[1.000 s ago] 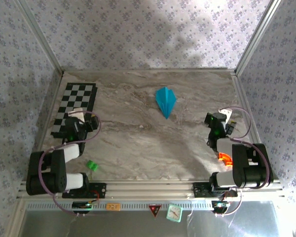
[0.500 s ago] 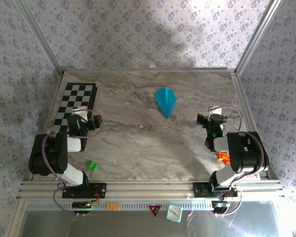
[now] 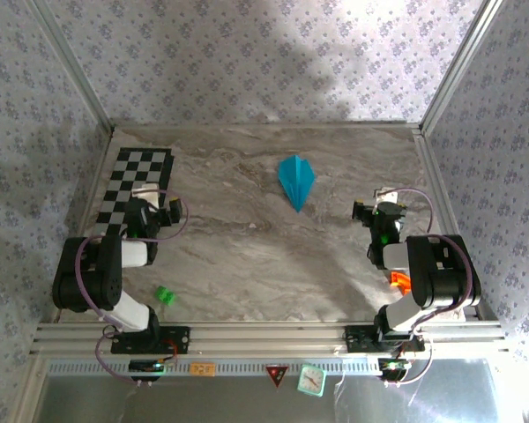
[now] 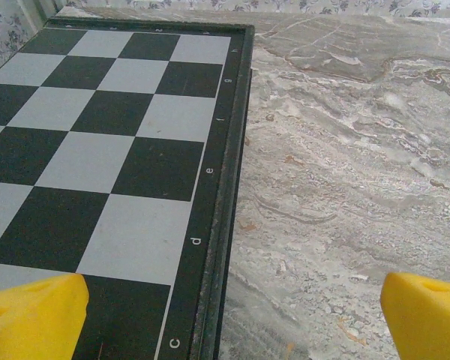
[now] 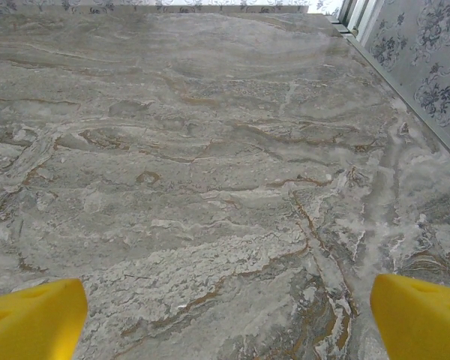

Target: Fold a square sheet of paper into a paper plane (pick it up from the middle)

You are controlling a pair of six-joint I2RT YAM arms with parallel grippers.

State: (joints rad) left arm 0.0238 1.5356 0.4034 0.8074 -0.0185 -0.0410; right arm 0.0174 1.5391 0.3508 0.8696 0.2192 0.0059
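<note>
Our left gripper (image 4: 229, 319) and right gripper (image 5: 226, 319) stand spread, empty. The paper plane (image 3: 296, 179) lies well ahead, between them, on the table (image 5: 210, 150). Folding looks finished, so we should park both well clear, never brushing it.

A: Enclosure walls?
B: Three sides: back wall panel (image 3: 247, 62), left wall panel (image 3: 18, 176), right wall panel (image 3: 511, 159). All pale grey wallpaper with a small floral repeat. A slim aluminium corner post (image 3: 70, 66) runs up from each back corner.
A: Surface?
B: Grey-brown marble-pattern table (image 3: 247, 256), veined. Silver aluminium extrusion rail (image 3: 264, 333) along the near edge, a ruled strip (image 3: 238, 366) below it, then a dull grey metal sheet (image 3: 247, 401).
A: Light?
B: Uneven. Bright patch (image 3: 414, 35) on the upper right of the back wall, soft shadow (image 3: 317, 53) across its centre. In the right wrist view, the table's right edge meets the wallpaper at a metal track (image 5: 360, 30).
</note>
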